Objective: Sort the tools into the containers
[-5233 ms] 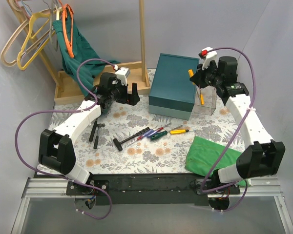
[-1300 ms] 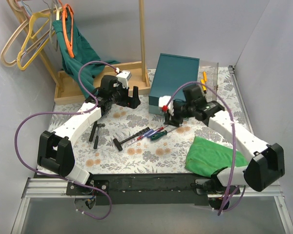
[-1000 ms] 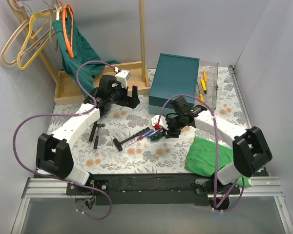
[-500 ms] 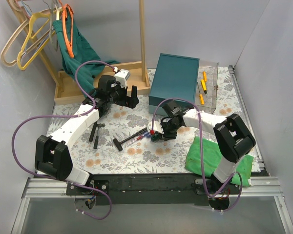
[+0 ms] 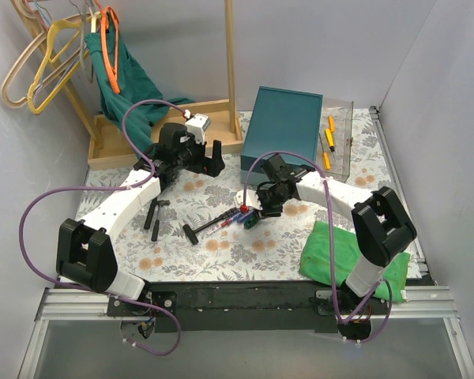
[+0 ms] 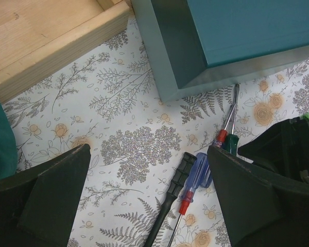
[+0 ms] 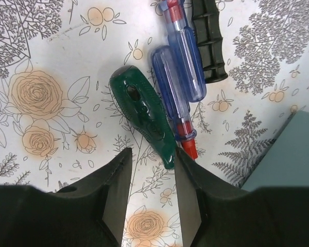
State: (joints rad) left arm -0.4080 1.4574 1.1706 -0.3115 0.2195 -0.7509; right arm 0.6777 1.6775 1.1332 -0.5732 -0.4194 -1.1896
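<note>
Several screwdrivers lie mid-table: a green-handled one (image 5: 250, 222) (image 7: 142, 122), blue-handled ones (image 7: 178, 91) (image 6: 201, 174) and a black-handled tool (image 6: 171, 199). My right gripper (image 5: 257, 212) (image 7: 150, 186) is open and low over them. The green handle's end lies between its fingertips (image 7: 113, 191). My left gripper (image 5: 214, 157) (image 6: 150, 206) is open wide and empty, above the table left of the teal box (image 5: 284, 138). A clear container (image 5: 349, 134) right of the box holds yellow screwdrivers (image 5: 326, 158).
A black-handled tool (image 5: 152, 213) and a small hammer (image 5: 191, 231) lie at the left. A green cloth (image 5: 340, 253) lies at front right. A wooden rack base (image 5: 118, 142) with hangers and a green garment stands at back left.
My right arm left the clear container, where it had held a yellow screwdriver, and came down to the screwdrivers mid-table. The left arm barely moved.
</note>
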